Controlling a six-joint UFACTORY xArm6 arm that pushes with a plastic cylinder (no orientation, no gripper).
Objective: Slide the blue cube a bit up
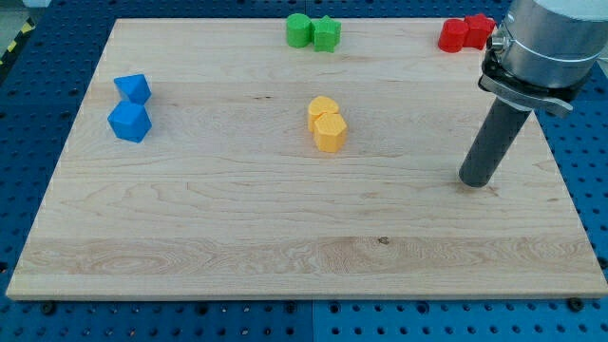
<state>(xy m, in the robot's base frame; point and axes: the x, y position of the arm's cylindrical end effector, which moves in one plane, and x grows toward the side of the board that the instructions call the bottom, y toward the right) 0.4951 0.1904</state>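
Two blue blocks sit at the view's left of the wooden board [190,237]. The upper blue block [133,88] is a small triangular shape. The blue cube [129,122] lies just below it, touching or nearly touching. My tip [474,180] rests on the board at the view's right, far from both blue blocks, with the dark rod rising up to the arm's grey body.
Two yellow blocks [327,123] sit together near the board's middle. Two green blocks [313,32] sit at the top edge, middle. Two red blocks [465,33] sit at the top right, beside the arm. A blue perforated table surrounds the board.
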